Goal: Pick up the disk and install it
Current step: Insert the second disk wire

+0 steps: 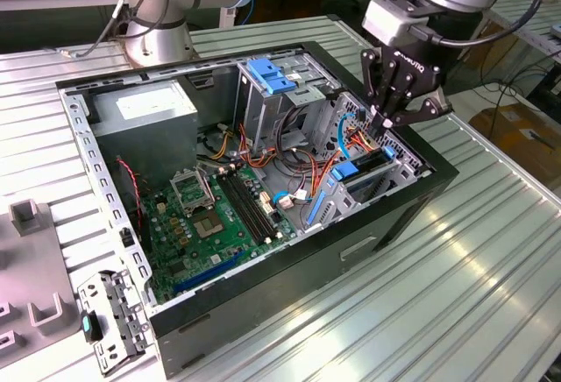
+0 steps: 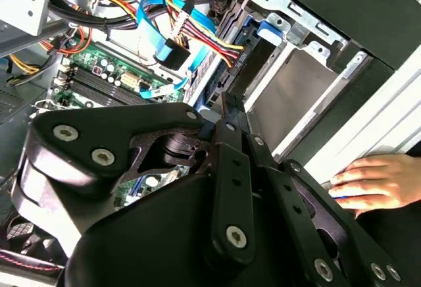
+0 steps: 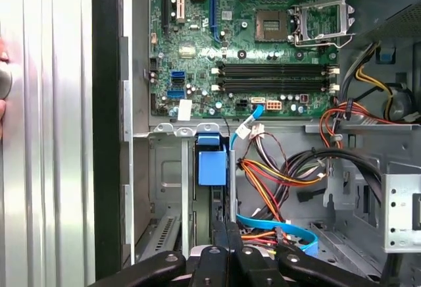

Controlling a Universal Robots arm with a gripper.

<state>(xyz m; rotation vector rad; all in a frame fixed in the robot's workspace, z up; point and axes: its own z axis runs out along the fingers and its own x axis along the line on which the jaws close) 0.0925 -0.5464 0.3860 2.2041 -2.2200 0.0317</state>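
The disk [image 1: 346,172] stands on edge in the drive bay at the exterior view's right end of the open case [image 1: 263,312]. Little of it shows beyond its blue bracket end [image 3: 212,167] and a dark edge running from it toward the gripper. In the second wrist view the blue bracket [image 2: 270,29] sits at the mouth of the bay, beside a grey metal wall.

The gripper [image 1: 386,123] hangs right over this bay, its tip just above the disk's far end. Its fingers [image 3: 227,231] are drawn together, with no gap showing between them and nothing seen in their grasp. I cannot tell whether the tip [image 2: 227,106] touches the disk.

Just beside the bay, a bundle of red, yellow and orange wires [image 1: 329,167] and a flat blue cable [image 3: 276,224] cross the case floor. Left of them in the exterior view lies the green board [image 1: 210,215], with its black memory slots and empty processor socket. At the far left corner of the case sits a grey box [image 1: 145,110] with a white sticker. A metal cage [image 1: 272,93] with a blue clip on top stands between that box and the bay.

The case rests on a ribbed metal table [image 1: 456,294]. A person's hand [image 2: 378,182] lies on the table beside the case, near the bay. A loose metal plate [image 1: 110,321] lies at the near left.
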